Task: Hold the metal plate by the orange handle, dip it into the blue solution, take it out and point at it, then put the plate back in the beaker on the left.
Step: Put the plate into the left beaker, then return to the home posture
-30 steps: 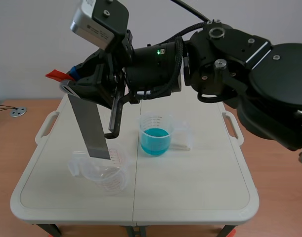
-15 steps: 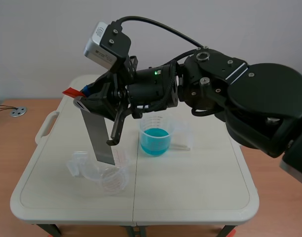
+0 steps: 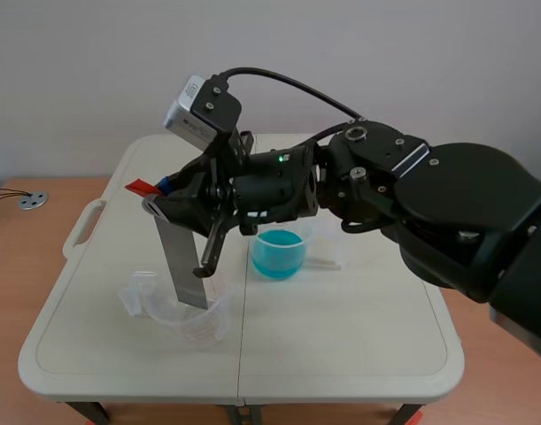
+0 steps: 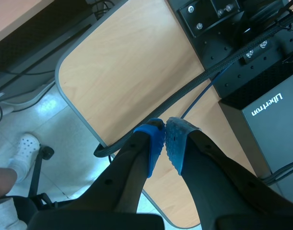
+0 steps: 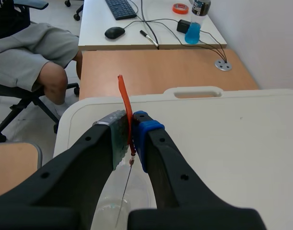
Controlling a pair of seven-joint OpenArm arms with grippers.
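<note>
Over left beaker (image 3: 206, 324), right hand (image 5: 130, 125) pinching orange handle (image 5: 123, 96), plate (image 3: 183, 261) edge inside rim

Straight below the right gripper (image 5: 131, 137) the metal plate (image 3: 183, 266) hangs into the clear beaker (image 3: 199, 323), whose rim rings the plate's lower end; the plate seems to stand free of the wall, though the clear plastic makes that hard to judge. The beaker of blue solution (image 3: 279, 252) stands near the fingers on the arm's side, leaving only a narrow gap between the two beakers. Ahead of the fingers there is room to pass over the white table (image 3: 341, 328).
</note>
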